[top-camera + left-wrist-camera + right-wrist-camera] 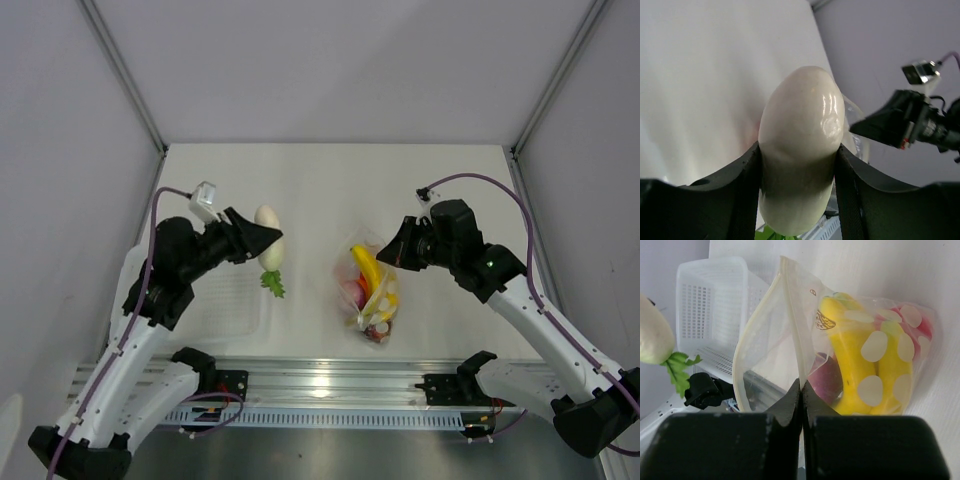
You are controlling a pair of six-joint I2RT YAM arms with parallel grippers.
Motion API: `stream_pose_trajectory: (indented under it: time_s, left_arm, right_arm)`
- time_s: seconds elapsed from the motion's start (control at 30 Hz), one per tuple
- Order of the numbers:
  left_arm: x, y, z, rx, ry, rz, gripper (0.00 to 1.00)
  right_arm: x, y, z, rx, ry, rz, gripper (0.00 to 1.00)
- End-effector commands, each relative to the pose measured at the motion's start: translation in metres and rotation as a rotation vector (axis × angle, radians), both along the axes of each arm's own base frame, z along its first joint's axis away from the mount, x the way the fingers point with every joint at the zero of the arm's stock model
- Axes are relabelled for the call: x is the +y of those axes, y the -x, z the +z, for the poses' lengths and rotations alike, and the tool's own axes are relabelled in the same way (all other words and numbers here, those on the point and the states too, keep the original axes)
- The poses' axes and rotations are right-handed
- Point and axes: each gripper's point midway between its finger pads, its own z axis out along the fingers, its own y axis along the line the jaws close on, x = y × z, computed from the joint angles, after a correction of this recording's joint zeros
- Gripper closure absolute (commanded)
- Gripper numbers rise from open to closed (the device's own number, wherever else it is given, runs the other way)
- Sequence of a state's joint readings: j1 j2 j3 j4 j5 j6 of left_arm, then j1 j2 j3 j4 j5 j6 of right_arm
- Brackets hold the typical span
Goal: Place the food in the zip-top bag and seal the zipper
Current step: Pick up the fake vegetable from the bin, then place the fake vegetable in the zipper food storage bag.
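My left gripper (262, 238) is shut on the white radish (269, 243), held above the table left of the bag; its green leaves (273, 284) hang down. In the left wrist view the radish (800, 145) fills the gap between the fingers. The clear zip-top bag (372, 292) holds the yellow banana (366, 266) and red pieces. My right gripper (393, 256) is shut on the bag's mouth edge (795, 347), holding the mouth open. In the right wrist view I see the banana (867, 365) and a dark red-purple piece (826, 380) inside. The zipper strip (747, 347) rims the mouth.
A shallow translucent white tray (232, 300) sits on the table under the left arm; it also shows in the right wrist view (715, 305). The metal rail (330, 385) runs along the near edge.
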State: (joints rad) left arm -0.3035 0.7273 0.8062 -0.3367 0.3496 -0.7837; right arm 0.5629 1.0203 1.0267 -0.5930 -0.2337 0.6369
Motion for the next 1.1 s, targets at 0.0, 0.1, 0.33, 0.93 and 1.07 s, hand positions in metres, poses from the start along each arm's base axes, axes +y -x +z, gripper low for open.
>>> stream_pose_trajectory:
  time_s: [0.0, 0.1, 0.33, 0.93, 1.07]
  left_arm:
    - [-0.041, 0.014, 0.067, -0.242, 0.054, -0.199, 0.99]
    - [-0.063, 0.012, 0.082, -0.279, 0.084, -0.233, 0.99]
    - [-0.102, -0.013, 0.102, -0.294, 0.170, -0.160, 0.99]
    - [-0.190, -0.019, 0.052, -0.141, 0.284, -0.231, 1.00]
    - [-0.192, -0.017, 0.032, -0.100, 0.255, -0.231, 1.00]
  right_arm:
    - [0.001, -0.003, 0.018, -0.049, -0.045, -0.009, 1.00]
    - [0.002, -0.003, 0.017, -0.044, -0.046, -0.011, 1.00]
    - [0.002, -0.005, 0.016, -0.045, -0.045, -0.017, 1.00]
    - [-0.001, -0.006, 0.019, -0.047, -0.038, -0.037, 1.00]
    - [-0.002, -0.005, 0.020, -0.051, -0.039, -0.038, 1.00]
